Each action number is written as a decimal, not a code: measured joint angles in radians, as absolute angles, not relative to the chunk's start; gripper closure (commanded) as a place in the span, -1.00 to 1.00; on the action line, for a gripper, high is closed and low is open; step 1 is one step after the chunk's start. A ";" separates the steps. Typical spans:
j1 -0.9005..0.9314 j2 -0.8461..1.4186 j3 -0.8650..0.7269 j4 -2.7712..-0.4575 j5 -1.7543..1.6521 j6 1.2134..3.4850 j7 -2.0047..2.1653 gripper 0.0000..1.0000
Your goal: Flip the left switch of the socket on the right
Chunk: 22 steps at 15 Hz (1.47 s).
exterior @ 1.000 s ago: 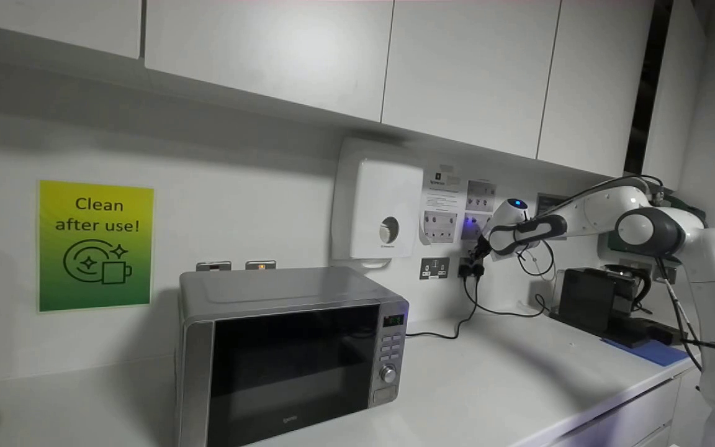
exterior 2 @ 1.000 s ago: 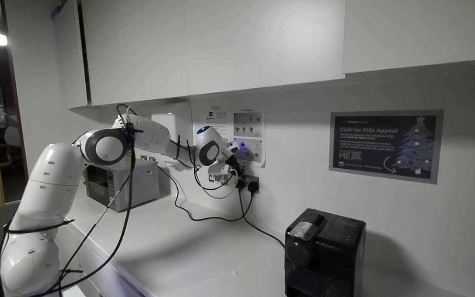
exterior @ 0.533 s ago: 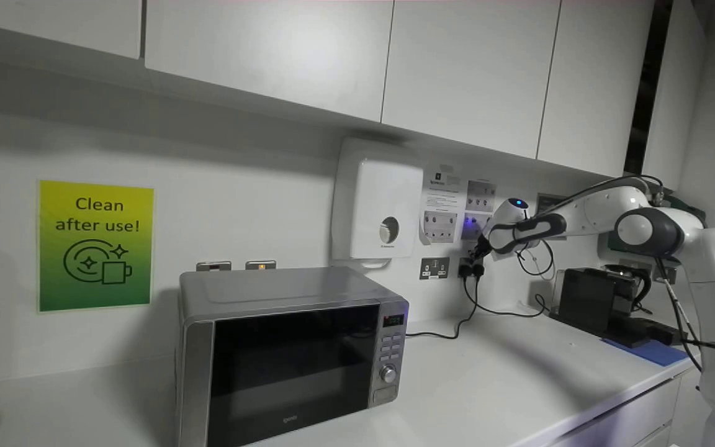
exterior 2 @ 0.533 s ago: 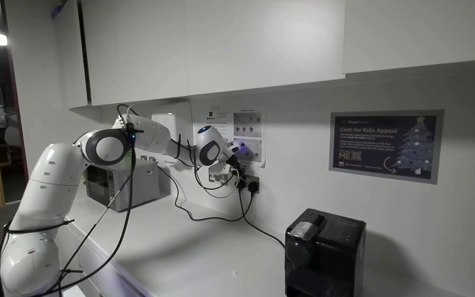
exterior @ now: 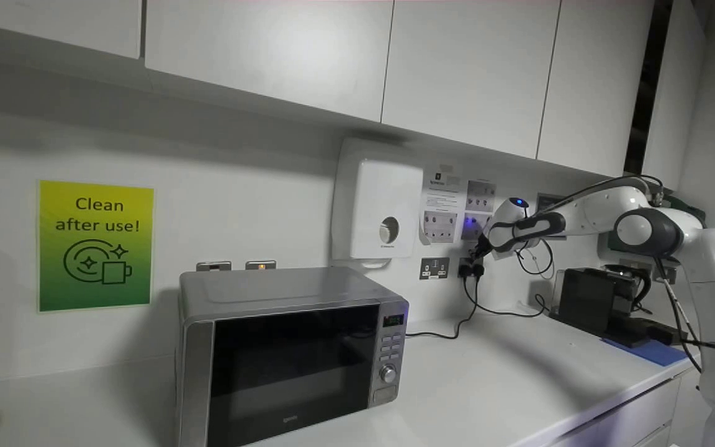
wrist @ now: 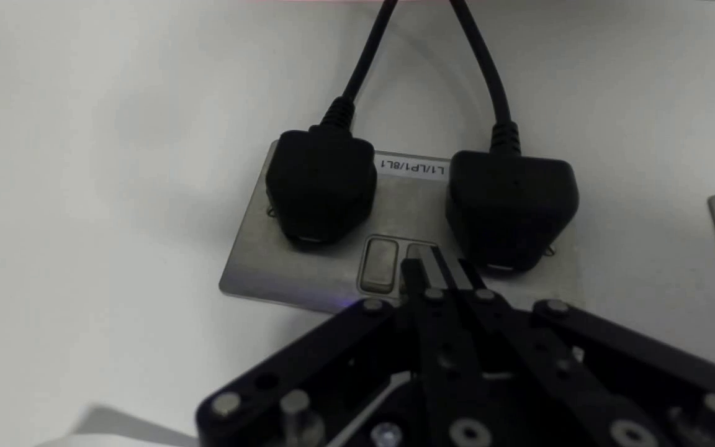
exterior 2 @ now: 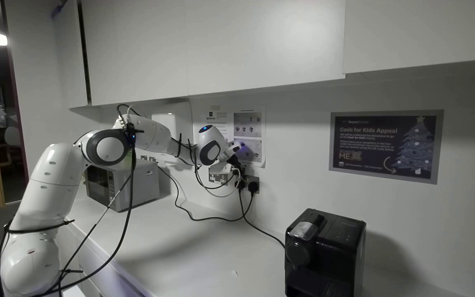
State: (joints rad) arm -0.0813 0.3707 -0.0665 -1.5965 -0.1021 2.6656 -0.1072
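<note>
The socket is a grey metal wall plate (wrist: 407, 205) with two black plugs; it shows in both exterior views (exterior: 462, 263) (exterior 2: 256, 180), partly covered by plugs and gripper. The wrist view is upside down, as the plate's label shows. The left switch (wrist: 414, 251) therefore appears on the right of the pair and is mostly hidden behind my fingertips. The other switch (wrist: 379, 266) is fully visible. My gripper (wrist: 444, 264) is shut with nothing between its fingers, at the left switch. It also points at the socket in both exterior views (exterior: 477, 252) (exterior 2: 238, 169). Contact is unclear.
Black plugs (wrist: 322, 186) (wrist: 512, 208) flank the fingertips, with cables running down to the counter (exterior: 494, 372). A matching socket (exterior: 434, 268) is beside, nearer the white wall box (exterior: 388, 186). A microwave (exterior: 295, 360) and coffee machine (exterior 2: 326, 251) stand on the counter.
The hand has shifted and tilted very slightly, its top moving a few pixels up. The fingertips remain at the socket. No switch movement can be made out.
</note>
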 measured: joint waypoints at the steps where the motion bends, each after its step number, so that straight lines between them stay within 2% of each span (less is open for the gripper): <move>1: -0.081 0.371 -0.066 -1.596 -0.102 2.665 -0.108 1.00; 13: -0.108 0.326 -0.063 -1.616 -0.072 2.665 -0.175 1.00; 22: -0.111 0.165 -0.062 -1.842 -0.039 2.665 -0.281 1.00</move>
State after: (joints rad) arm -0.1109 0.1649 -0.0622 -1.8416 -0.0387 2.6651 -0.2811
